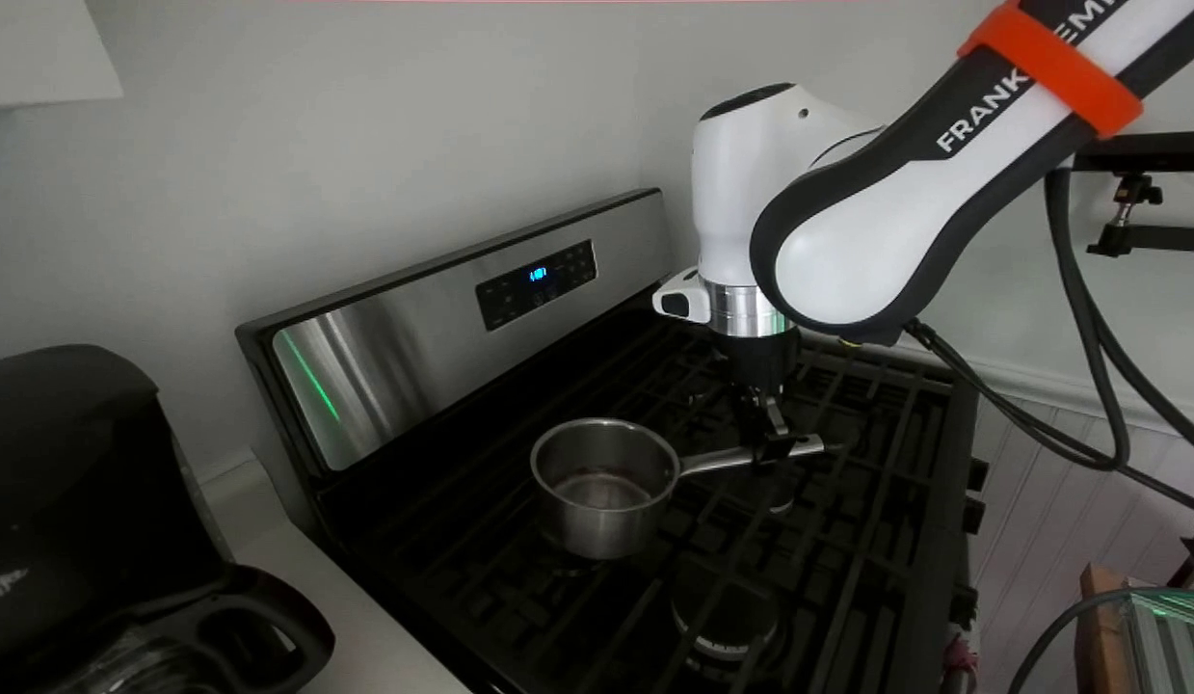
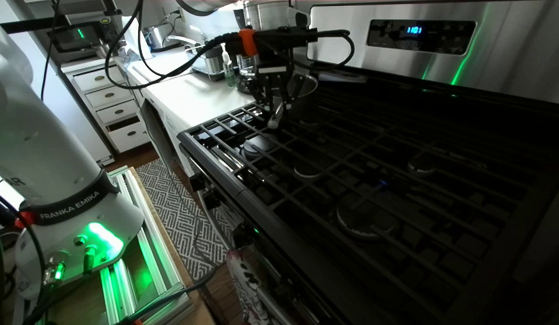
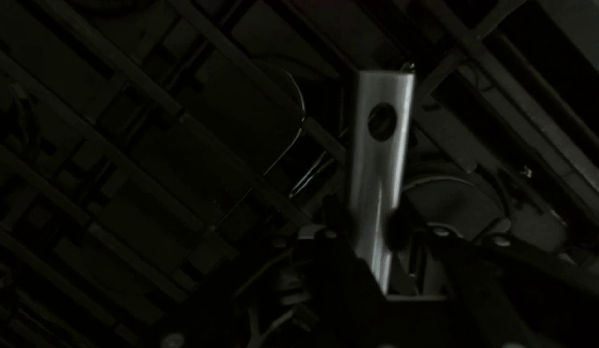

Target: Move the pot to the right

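Note:
The pot is a small shiny steel saucepan over the left part of the stove in an exterior view, upright, its inside bare apart from some brownish marks. Its handle points right, toward the stove's front. My gripper points down and is shut on the handle near its free end. In an exterior view the gripper hides most of the pot; part of the rim shows behind it. In the wrist view the handle runs between both fingers, which touch its sides. I cannot tell whether the pot rests on the grates.
The black stove grates span the cooktop, with burner caps below. The steel back panel rises behind. A black coffee maker stands on the counter beside the stove. A soap bottle stands on the white counter.

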